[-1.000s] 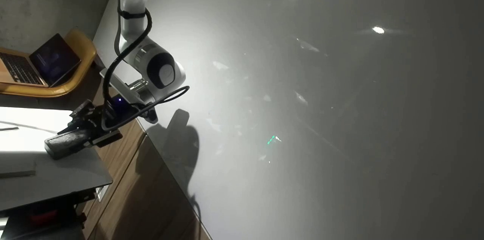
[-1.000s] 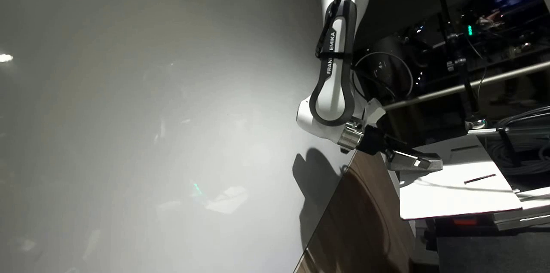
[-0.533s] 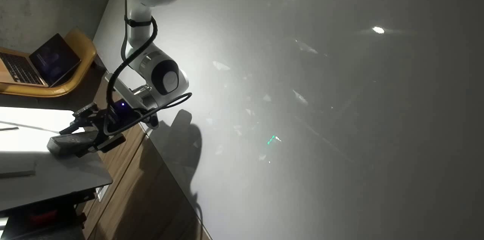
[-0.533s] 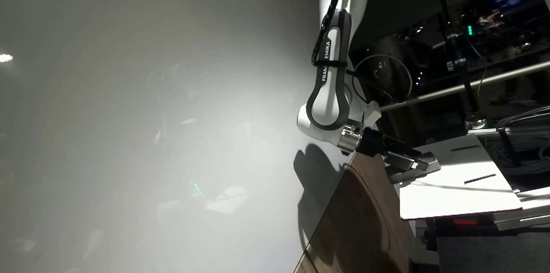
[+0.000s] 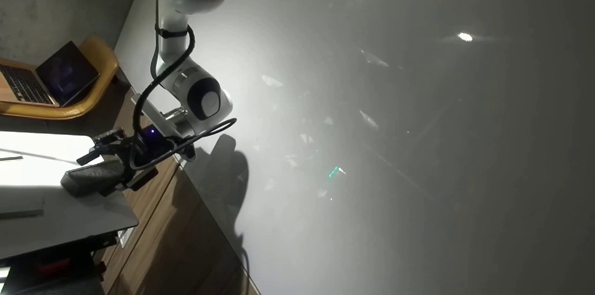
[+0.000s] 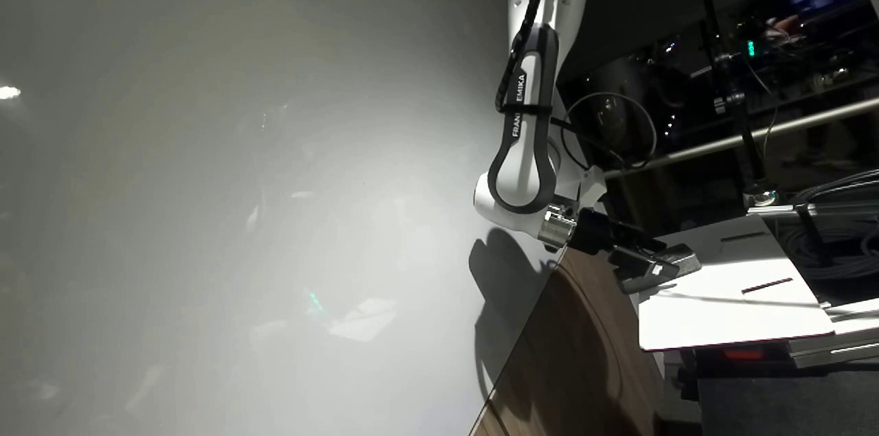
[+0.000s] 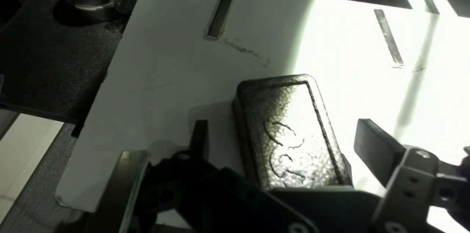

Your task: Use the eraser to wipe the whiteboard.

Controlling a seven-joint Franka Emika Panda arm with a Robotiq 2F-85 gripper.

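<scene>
The eraser (image 7: 286, 123), a dark grey oblong block with curved scratch lines on its face, appears to lie on the small white tabletop. In the wrist view my gripper (image 7: 282, 126) is open around it, one finger (image 7: 200, 135) to its left and the other on its right, with a gap on both sides. Its near end is hidden behind the gripper. Both exterior views also show the eraser (image 5: 93, 176) at the gripper. The large glossy whiteboard (image 5: 395, 123) stands well apart from them, with light reflections and a small green streak on it.
The tabletop (image 7: 165, 64) carries two narrow metal strips (image 7: 221, 13). Wood panelling (image 5: 153, 220) runs between it and the whiteboard's edge. A laptop (image 5: 67, 74) sits on a yellow chair (image 5: 100, 67). A pole and cables (image 6: 845, 237) stand beside the tabletop in an exterior view.
The gripper has opened and its fingers have come off the eraser. The eraser has settled at a slightly different angle. The arm has shifted a little downward in both exterior views.
</scene>
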